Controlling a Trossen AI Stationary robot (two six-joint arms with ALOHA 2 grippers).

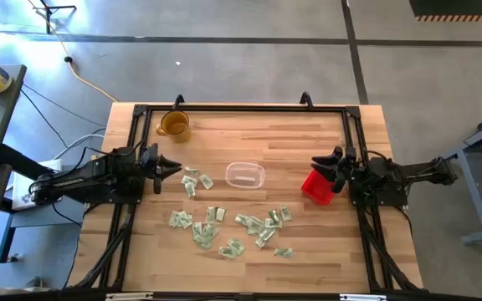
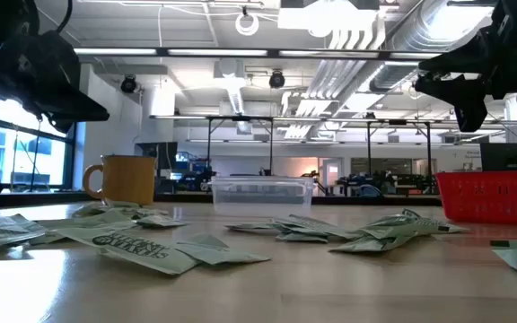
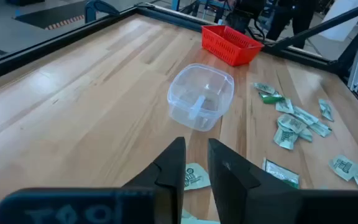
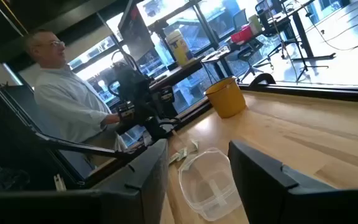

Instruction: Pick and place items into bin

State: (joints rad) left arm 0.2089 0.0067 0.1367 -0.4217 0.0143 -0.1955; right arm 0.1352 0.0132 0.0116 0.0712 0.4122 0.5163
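The shallow clear plastic bin with rounded corners (image 1: pixel 245 176) is set near the middle of the wooden table (image 1: pixel 249 138), where either arm can reach it. It looks empty, so the task appears barely begun. The small pale green and white crinkled packets (image 1: pixel 224 226) are scattered flat on the wood from about 9 o'clock of the bin round through 6 to 4 o'clock, none touching it; the nearest few lie just beside its 9 o'clock side.

The left gripper (image 1: pixel 172 167) is held above the table at the bin's 9 o'clock, pointed toward it over the closest packets (image 3: pixel 193 177). Its fingers (image 3: pixel 169 169) are seen only narrowly parted with nothing between them. It is probably poised to descend on a packet, though its height is hard to judge.

The right gripper (image 1: pixel 323 161) waits at the bin's 3 o'clock, above a red mesh basket (image 1: pixel 316 186), its jaws partly open and empty. An amber mug (image 1: pixel 174 124) stands well apart at 10 o'clock, clear of the work. A person in a pale shirt (image 4: pixel 67 106) is seen beyond the table.
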